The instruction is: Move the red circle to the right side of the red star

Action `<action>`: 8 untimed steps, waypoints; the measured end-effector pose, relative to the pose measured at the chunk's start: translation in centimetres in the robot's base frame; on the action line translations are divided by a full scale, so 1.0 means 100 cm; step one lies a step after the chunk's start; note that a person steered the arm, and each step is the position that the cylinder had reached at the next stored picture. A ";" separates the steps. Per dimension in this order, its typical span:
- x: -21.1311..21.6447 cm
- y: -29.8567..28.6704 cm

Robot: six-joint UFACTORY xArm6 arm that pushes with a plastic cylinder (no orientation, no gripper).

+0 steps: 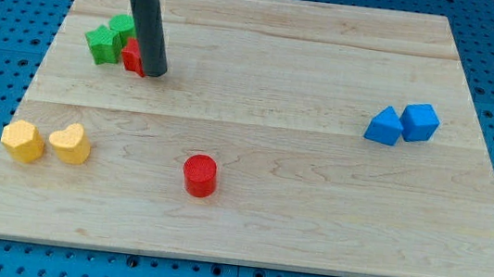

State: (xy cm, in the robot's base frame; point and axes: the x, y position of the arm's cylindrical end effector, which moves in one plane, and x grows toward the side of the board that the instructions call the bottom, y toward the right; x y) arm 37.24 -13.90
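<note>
Nearest the view's bottom, the red circle [199, 174] is seen standing on the wooden board [311, 230], a little left of the middle and apart from every other block. To the view's left of it, near the board's left edge, a yellow hexagon-like block [22, 141] and a yellow heart [70, 143] are placed side by side, close together.

Toward the view's right, a blue triangular block [385, 125] and a blue cube [420, 122] are found touching or very nearly so.

At the view's top left, a green star [103, 45] and a green circle are grouped with the red star [131, 56], which is partly hidden behind the rod. My tip [154, 74] is set down just at the red star's right side, touching it or nearly so; contact cannot be confirmed.

No pincer is carried by this arm, so nothing can be said to be released, clenched or grasped; only the straight rod is present.

As for progress, the task is judged not to be done: the red circle is well apart from the red star, lower on the board and somewhat to the view's right. The whole push is left, and the spot meant for the circle is occupied by the rod itself.
</note>
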 end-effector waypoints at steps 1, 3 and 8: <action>0.000 -0.002; 0.098 0.195; 0.174 0.154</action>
State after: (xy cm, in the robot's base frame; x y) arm 54.65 1.54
